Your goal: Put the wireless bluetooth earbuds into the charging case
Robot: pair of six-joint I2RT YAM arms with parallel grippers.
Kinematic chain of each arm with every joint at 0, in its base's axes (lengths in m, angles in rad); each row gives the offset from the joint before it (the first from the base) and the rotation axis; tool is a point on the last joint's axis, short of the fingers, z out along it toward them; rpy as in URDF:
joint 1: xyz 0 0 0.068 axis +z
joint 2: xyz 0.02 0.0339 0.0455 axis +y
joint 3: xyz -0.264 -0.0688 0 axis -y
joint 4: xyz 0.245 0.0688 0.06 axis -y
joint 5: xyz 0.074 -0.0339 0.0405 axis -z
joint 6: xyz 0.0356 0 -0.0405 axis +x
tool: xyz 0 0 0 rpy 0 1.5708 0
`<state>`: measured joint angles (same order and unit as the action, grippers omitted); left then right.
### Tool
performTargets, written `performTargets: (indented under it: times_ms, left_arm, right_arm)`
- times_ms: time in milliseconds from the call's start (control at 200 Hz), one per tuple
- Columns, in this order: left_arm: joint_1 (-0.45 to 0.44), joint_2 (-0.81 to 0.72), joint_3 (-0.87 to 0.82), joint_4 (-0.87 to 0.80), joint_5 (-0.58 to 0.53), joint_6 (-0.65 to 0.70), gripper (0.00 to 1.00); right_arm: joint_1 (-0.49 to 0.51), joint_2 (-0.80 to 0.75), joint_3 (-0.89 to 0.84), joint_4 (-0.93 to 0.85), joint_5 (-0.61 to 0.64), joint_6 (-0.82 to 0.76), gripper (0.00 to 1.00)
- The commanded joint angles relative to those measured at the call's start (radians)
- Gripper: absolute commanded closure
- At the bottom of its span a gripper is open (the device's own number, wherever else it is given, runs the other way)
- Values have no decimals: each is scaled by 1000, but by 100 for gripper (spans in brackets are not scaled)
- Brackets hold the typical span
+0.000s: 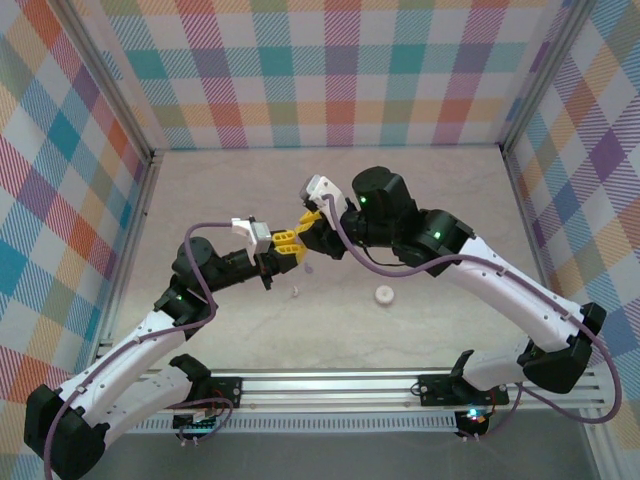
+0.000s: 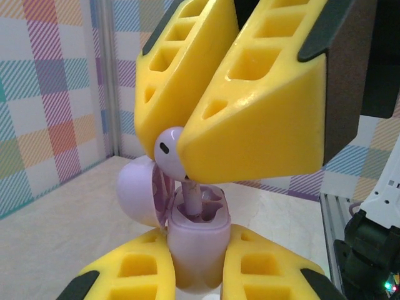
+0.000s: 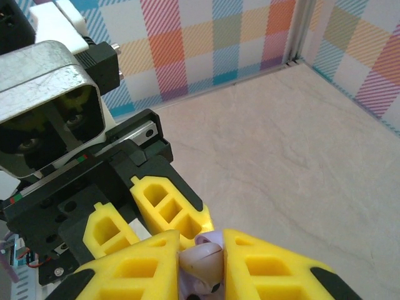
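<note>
My left gripper (image 2: 199,253) is shut on a pale purple charging case (image 2: 195,240), held upright with its lid (image 2: 139,190) swung open to the left. From above, my right gripper (image 3: 201,259) is shut on a pale purple earbud (image 3: 203,262). The earbud's round head (image 2: 166,147) sits between the right fingers (image 2: 250,106), and its stem (image 2: 191,197) reaches down into a socket of the case. In the top view the two grippers (image 1: 285,243) (image 1: 312,226) meet tip to tip above the middle of the table. A tiny white earbud (image 1: 296,292) lies on the table below them.
A small round white disc (image 1: 383,294) lies on the beige table right of the white earbud. A tiny pale piece (image 1: 309,268) lies just under the grippers. Checked walls stand on three sides, and a metal rail (image 1: 330,385) runs along the near edge.
</note>
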<state>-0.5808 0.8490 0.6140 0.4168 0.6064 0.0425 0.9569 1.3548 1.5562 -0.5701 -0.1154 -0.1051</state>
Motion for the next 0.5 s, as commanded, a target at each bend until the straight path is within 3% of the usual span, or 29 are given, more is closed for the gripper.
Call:
performTargets:
  times_ms: [0,495]
  left_arm:
    - [-11,-13,7,38,-13,22,100]
    - [-16,-19,1,40,-31,22,100]
  right_arm:
    - [15,16,46,-57,40,31,78]
    - [18,16,46,-54,56,58,78]
